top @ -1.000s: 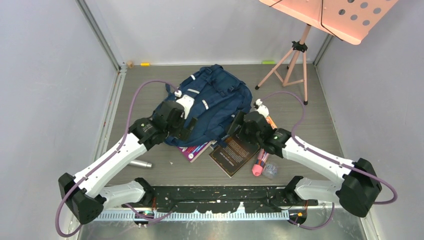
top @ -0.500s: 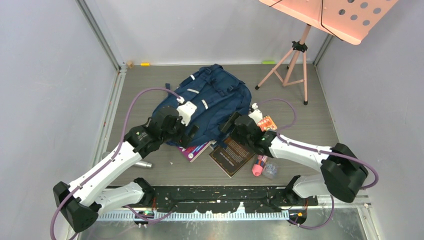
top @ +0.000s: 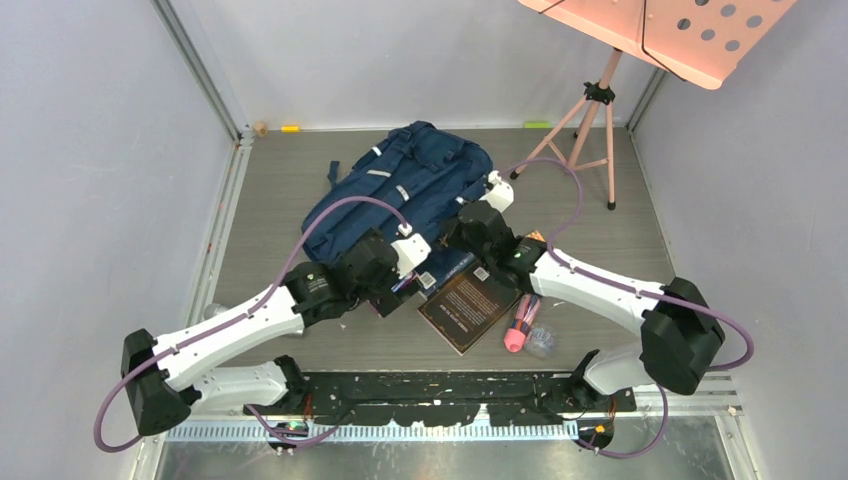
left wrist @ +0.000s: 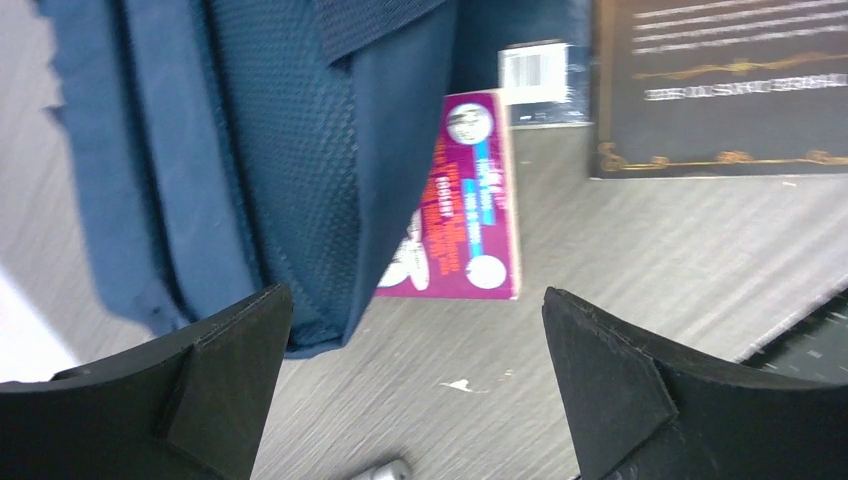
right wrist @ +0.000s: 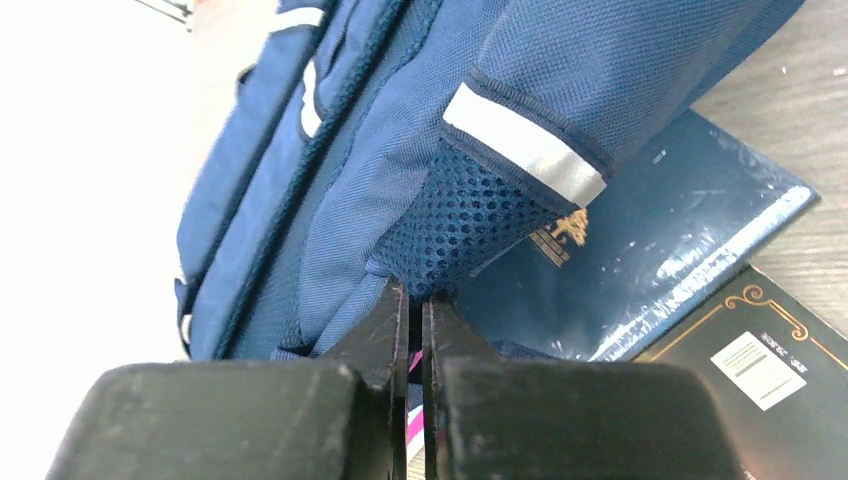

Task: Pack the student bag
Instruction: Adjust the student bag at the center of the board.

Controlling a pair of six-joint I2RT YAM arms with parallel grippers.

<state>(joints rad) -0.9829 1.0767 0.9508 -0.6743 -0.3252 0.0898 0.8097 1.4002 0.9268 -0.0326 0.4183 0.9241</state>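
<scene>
1. A navy bag (top: 400, 185) lies flat on the grey desk (top: 640, 250), from the centre toward 12 o'clock.
2. The right pincer (top: 455, 232) sits at the bag's 5 o'clock corner. Its jaws are pressed together, pinching a fold of the mesh side pocket just under a pale stripe. This grip probably serves to raise that edge off the books beneath.
3. The left pincer (left wrist: 415, 330) is spread wide and holds nothing. It hangs over the bag's 6 o'clock edge, straddling a purple book (left wrist: 465, 200). That book lies half tucked under the bag, whose edge the pincer looks lined up to take.
4. A blue book (right wrist: 640, 240) lies under the pinched corner. A black book (top: 468, 308) sits at its 5 o'clock, touching or overlapping it; which one is unclear.
5. A pink marker (top: 517, 335) lies near the black book, at its 4 o'clock.
6. A pink music stand (top: 590, 120) has its legs planted at the bag's 2 o'clock, one of them close to the right pincer.
7. Open desk shows at the bag's 9 o'clock and 3 o'clock.
8. The tight spot is 6 o'clock, where both pincers and three books crowd together. A book pulled from there would likely have to slide toward 6 or 7 o'clock.
9. Walls close the desk at 9, 12 and 3 o'clock.
</scene>
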